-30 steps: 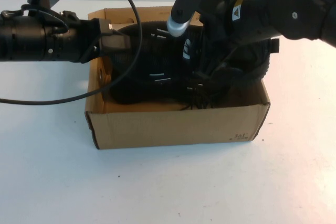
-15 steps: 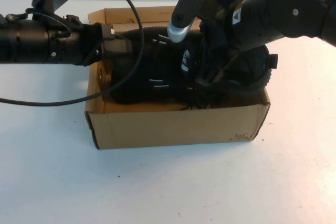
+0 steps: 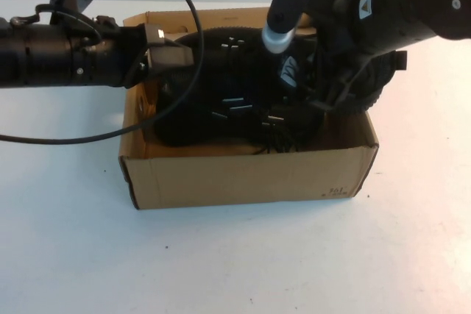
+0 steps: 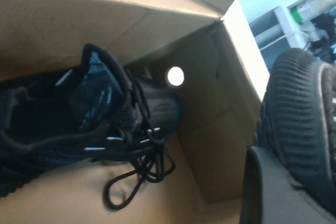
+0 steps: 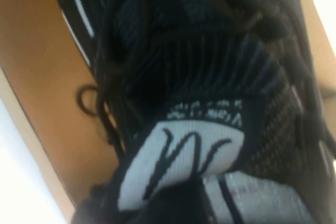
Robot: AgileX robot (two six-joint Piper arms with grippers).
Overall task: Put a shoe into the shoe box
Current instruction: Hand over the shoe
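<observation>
Two shoes (image 3: pixel 243 101), one shoe box (image 3: pixel 243 174), two arms (image 3: pixel 59 56).

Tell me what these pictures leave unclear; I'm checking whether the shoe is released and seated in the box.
- High view: the right gripper fingertips merge with the black shoe; contact unclear.
- High view: the left gripper tip is lost against that shoe.
- High view: the shoes hide most of the shoe box floor.
- Right wrist view: the tongue label is blurred.
</observation>
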